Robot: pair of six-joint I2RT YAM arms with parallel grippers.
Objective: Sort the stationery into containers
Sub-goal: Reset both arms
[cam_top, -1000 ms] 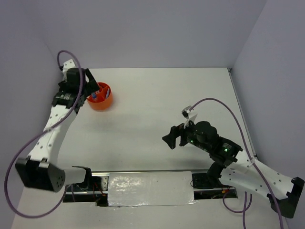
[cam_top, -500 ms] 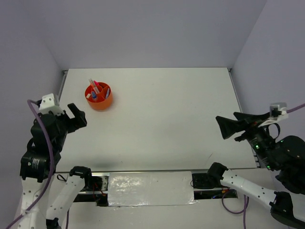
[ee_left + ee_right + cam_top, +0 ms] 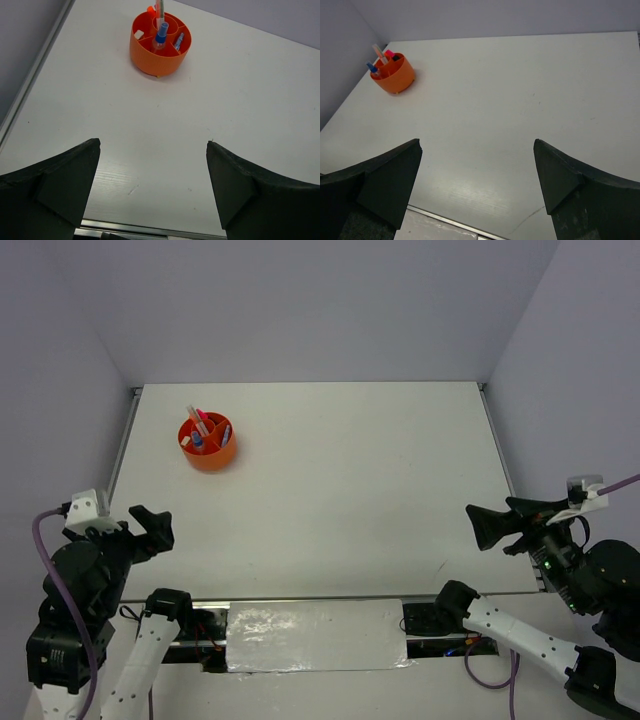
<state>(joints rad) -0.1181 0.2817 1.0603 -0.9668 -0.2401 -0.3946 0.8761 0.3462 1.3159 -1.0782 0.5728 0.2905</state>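
Note:
The round orange organiser (image 3: 209, 448) stands at the far left of the table, with pens, a pink-capped highlighter and a blue-capped clear bottle (image 3: 160, 40) upright in its compartments. It also shows in the left wrist view (image 3: 159, 50) and in the right wrist view (image 3: 394, 75). My left gripper (image 3: 152, 529) is open and empty, raised at the near left edge, far from the organiser. My right gripper (image 3: 485, 525) is open and empty, raised at the near right edge. No loose stationery shows on the table.
The white table (image 3: 330, 480) has grey walls at the back and on both sides. A metal rail (image 3: 310, 630) runs along its near edge between the arm bases.
My left arm has pulled back from the organiser to the near left edge and risen slightly. My right arm has pulled back from the table's middle to the near right edge.

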